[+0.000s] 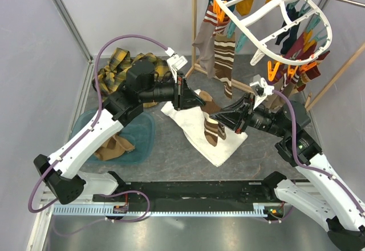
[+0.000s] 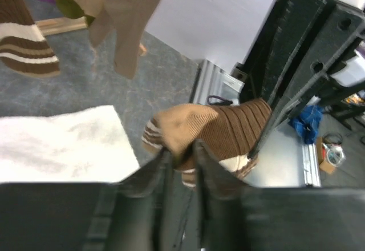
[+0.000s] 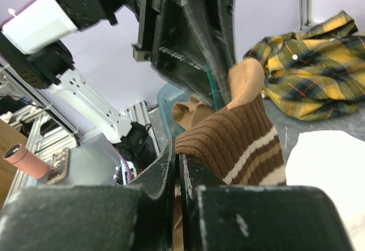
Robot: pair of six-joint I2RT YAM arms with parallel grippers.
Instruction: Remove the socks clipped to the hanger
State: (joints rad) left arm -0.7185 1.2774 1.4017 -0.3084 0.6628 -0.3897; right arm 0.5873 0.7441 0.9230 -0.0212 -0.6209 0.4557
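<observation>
A brown, cream-striped sock [image 1: 212,126] with a tan toe hangs between my two grippers, above the white towel. My left gripper [image 1: 194,96] is shut on its tan toe [image 2: 181,126]. My right gripper [image 1: 218,117] is shut on its brown ribbed middle. In the right wrist view the jaws press together on the sock's brown middle. The white oval hanger [image 1: 268,11] hangs at the upper right with several socks clipped to it: brown striped [image 1: 224,51], tan [image 1: 204,40], navy, teal and mustard ones. Orange clips [image 1: 274,68] dangle from its rim.
A yellow-black plaid shirt [image 1: 117,65] lies at the back left. The white towel [image 1: 191,128] is spread mid-table. A teal bin [image 1: 140,140] at the left holds tan socks [image 1: 114,147]. The wooden rack frame [image 1: 194,28] stands behind the hanger.
</observation>
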